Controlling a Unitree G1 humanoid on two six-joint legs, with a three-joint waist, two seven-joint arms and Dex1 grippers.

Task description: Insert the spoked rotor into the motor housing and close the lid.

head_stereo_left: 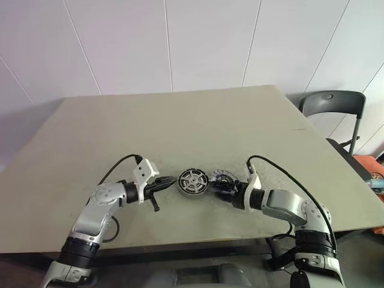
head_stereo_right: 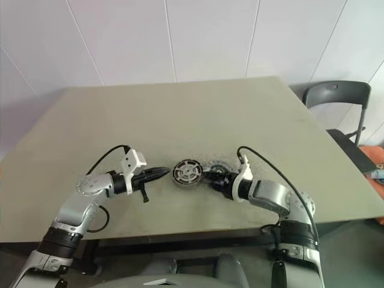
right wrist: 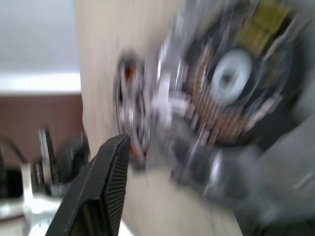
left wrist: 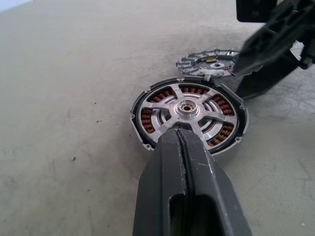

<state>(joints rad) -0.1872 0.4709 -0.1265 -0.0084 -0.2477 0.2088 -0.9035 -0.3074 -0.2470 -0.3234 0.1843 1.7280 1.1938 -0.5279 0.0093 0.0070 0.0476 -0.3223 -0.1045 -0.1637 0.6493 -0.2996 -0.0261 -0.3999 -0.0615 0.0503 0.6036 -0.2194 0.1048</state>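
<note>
Left wrist view gave me my clearest read: the motor housing (left wrist: 189,115) lay flat on the table (left wrist: 74,88) with the spoked rotor (left wrist: 192,109) seated in it, silver spokes over the copper windings, hub facing straight up. My left gripper (left wrist: 181,135) was clenched on nothing, its tip resting at the housing's near rim; I judged it sat there as a stop, so the stack would not slide while the other arm worked. Just beyond the housing, the lid (left wrist: 209,61) lay on its far side, ribbed grey face up and close to level, its edge near or touching the housing's rim; I could not tell which. From the head camera the right gripper (head_stereo_left: 223,191) reached in from the opposite side with its fingers parted about the lid; whether they gripped it or merely bracketed it, the blurred right wrist view did not settle. All three round parts had their axes vertical, and housing and lid sat in a row between the two grippers, which to my mind suited sliding or lifting the lid across.
</note>
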